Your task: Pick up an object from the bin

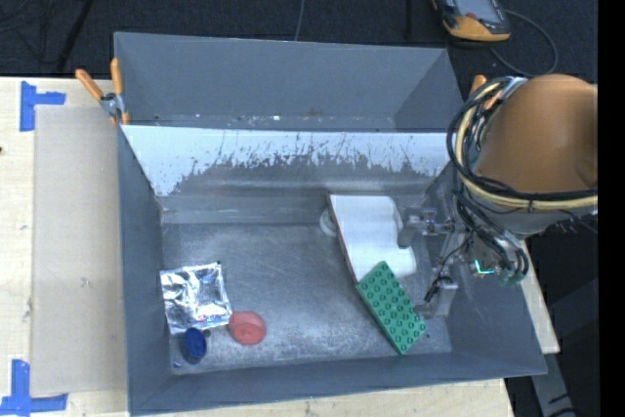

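Crumpled foil point(195, 298), a blue cap point(194, 344) and a pink disc point(247, 328) lie at the bin's point(293, 83) 8 o'clock, while at 4 o'clock the green studded plate point(391, 308), overlapping a white card point(366, 229), adjoins the gripper point(437, 293), probably as its target, grip state untellable.

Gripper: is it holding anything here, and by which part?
Cannot be told. The gripper is low by the right edge of the green studded plate, but no grasp is visible.

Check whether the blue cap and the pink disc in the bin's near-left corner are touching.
Apart. The camera view shows a strip of bare bin floor between the blue cap and the pink disc.
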Controlling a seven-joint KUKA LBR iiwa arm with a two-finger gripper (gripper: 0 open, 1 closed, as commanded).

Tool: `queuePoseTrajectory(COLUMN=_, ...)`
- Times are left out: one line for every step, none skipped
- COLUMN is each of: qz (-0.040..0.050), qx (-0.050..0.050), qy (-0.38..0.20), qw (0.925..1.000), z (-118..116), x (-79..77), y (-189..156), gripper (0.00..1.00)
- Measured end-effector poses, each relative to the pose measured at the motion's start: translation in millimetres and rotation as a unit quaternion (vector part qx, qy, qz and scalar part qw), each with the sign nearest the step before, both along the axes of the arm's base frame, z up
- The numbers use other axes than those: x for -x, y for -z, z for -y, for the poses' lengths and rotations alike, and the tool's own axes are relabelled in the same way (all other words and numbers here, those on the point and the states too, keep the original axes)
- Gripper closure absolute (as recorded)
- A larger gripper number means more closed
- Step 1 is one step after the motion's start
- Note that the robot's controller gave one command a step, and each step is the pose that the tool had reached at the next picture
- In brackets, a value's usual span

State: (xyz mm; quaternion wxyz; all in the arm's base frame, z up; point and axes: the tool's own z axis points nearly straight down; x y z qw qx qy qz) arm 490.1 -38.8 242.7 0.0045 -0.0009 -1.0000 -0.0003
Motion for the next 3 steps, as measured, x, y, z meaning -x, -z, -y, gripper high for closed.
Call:
queuePoseTrajectory(qz=0.0016, qx=0.000, qy=-0.029, qw=0.9996, z=-15.1, x=-5.7, y=41.9, gripper=0.00)
queuePoseTrajectory(qz=0.0042, qx=0.000, qy=0.010, qw=0.9999, z=25.4, x=-59.9, y=152.5, gripper=0.00)
queuePoseTrajectory(qz=0.0061, qx=0.001, qy=0.008, qw=0.9999, z=25.4, x=-61.5, y=146.0, gripper=1.00)
